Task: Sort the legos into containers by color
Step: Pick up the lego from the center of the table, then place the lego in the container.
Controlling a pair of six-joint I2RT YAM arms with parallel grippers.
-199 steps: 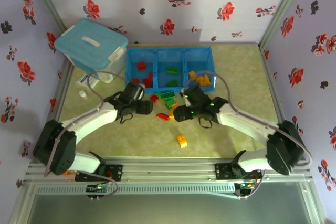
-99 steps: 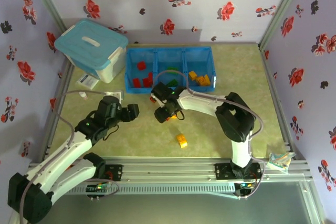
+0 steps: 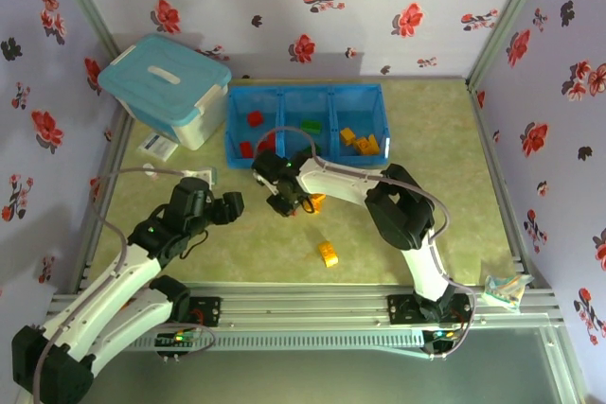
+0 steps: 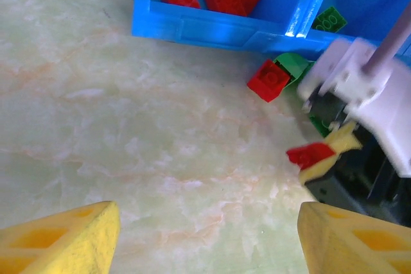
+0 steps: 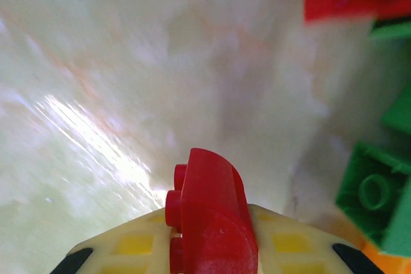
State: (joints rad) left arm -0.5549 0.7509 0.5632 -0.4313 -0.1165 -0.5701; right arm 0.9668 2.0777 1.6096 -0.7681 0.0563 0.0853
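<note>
My right gripper (image 5: 209,251) is shut on a small red lego (image 5: 209,222), which it holds just above the table. From above, that gripper (image 3: 283,202) hangs in front of the blue tray (image 3: 305,101), near its left compartment. The left wrist view shows the same held red lego (image 4: 310,154). My left gripper (image 4: 205,242) is open over bare table, and from above it (image 3: 232,203) is left of the right one. Red legos (image 3: 254,120) lie in the left compartment, green (image 3: 310,126) in the middle, yellow-orange (image 3: 358,142) in the right. A loose red lego (image 4: 268,80) and a green one (image 4: 295,65) lie by the tray's front wall.
A yellow-orange lego (image 3: 328,253) lies alone nearer the arm bases. An orange lego (image 3: 315,200) sits just right of the right gripper. Green legos (image 5: 376,190) lie close to the right fingers. A white tub with a light-blue lid (image 3: 166,82) stands at the back left.
My right gripper has swung left along the tray's front and now holds a red lego. The left arm has pulled back to the left, away from the pile.
</note>
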